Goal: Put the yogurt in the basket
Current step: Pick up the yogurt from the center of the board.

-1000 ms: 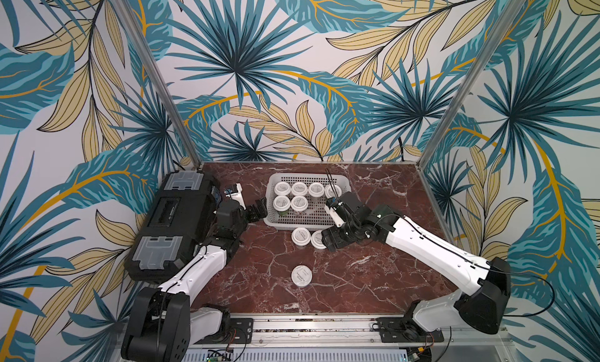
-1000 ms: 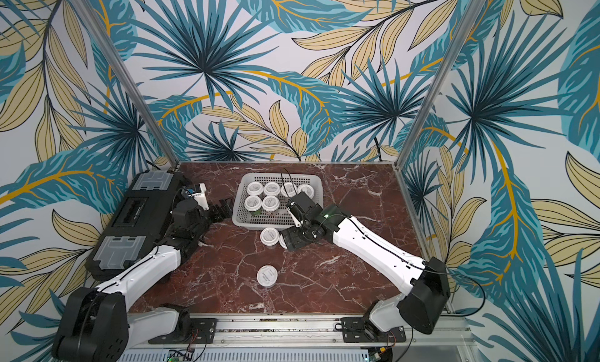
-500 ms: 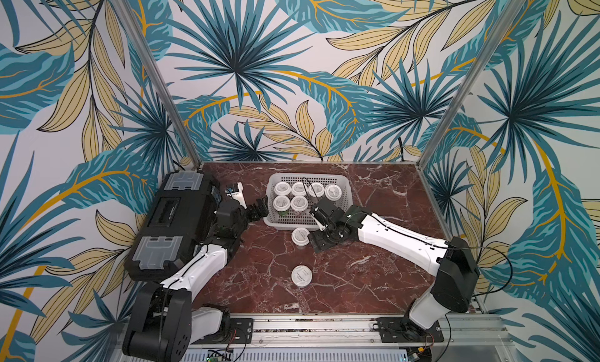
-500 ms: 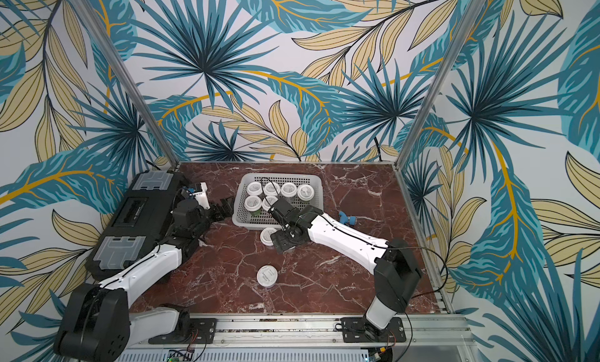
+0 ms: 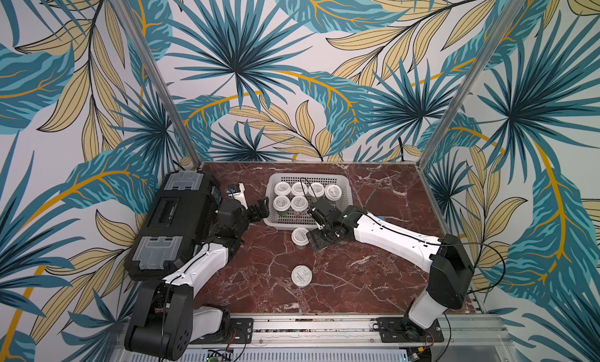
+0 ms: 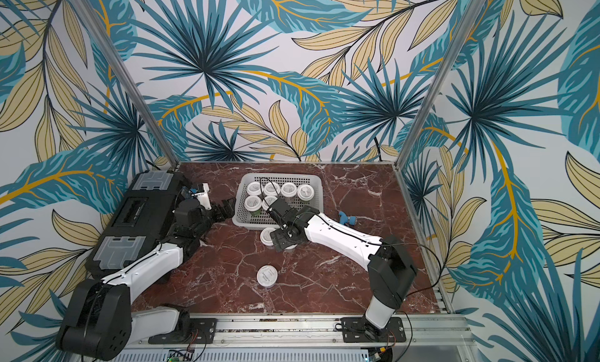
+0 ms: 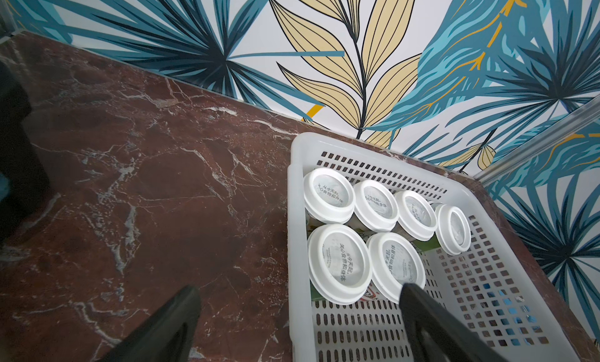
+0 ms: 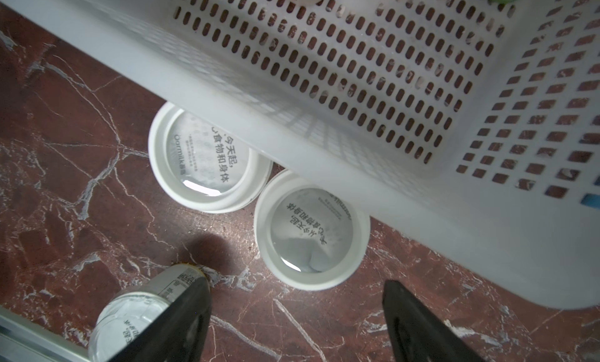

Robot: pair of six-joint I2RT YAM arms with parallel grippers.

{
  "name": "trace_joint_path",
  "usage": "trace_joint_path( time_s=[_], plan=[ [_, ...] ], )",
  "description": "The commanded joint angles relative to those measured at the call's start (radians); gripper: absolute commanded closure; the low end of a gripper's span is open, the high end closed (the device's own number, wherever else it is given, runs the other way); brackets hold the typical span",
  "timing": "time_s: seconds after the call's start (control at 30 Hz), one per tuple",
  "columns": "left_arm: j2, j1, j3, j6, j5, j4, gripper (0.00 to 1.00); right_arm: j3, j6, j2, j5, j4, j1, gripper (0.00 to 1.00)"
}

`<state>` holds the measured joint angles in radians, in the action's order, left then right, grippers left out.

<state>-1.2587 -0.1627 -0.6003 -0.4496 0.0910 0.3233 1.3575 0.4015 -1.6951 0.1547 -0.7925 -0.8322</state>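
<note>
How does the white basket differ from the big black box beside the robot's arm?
The basket is white with perforated walls; the toolbox is solid black with clear lid compartments. The basket is open-topped, showing six yogurt jars inside; the toolbox is shut, its contents hidden. The toolbox looks larger than the basket. Both are rectangular containers.

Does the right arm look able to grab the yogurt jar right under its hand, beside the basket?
Probably yes. The right hand is open over that jar, fingers spread wider than the jar. The basket rim and a second jar crowd it closely, so room looks tight.
</note>
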Motion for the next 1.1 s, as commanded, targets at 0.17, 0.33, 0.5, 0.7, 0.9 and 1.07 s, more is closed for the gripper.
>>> trace_joint_path(
  time_s=[0.17, 0.33, 0.5, 0.7, 0.9, 1.07],
  plan=[
    [-0.001, 0.006, -0.002, 0.02, 0.001, -0.005, 0.0, -0.009, 0.037, -0.047, 0.027, 0.004, 0.0, 0.12],
    [-0.001, 0.006, -0.006, 0.023, 0.001, -0.011, 0.0, -0.011, 0.043, -0.054, 0.02, 0.008, 0.011, 0.12],
    [-0.002, 0.006, -0.009, 0.025, 0.001, -0.016, 0.0, -0.013, 0.045, -0.062, 0.011, 0.018, 0.022, 0.13],
    [-0.007, 0.006, -0.012, 0.028, 0.002, -0.021, 0.0, -0.013, 0.045, -0.076, -0.002, 0.033, 0.022, 0.15],
    [-0.007, 0.006, -0.013, 0.029, 0.005, -0.025, 0.0, -0.013, 0.045, -0.09, -0.02, 0.045, 0.022, 0.17],
    [-0.011, 0.005, -0.016, 0.029, 0.007, -0.028, 0.0, -0.016, 0.047, -0.099, -0.018, 0.045, 0.022, 0.18]
  ],
)
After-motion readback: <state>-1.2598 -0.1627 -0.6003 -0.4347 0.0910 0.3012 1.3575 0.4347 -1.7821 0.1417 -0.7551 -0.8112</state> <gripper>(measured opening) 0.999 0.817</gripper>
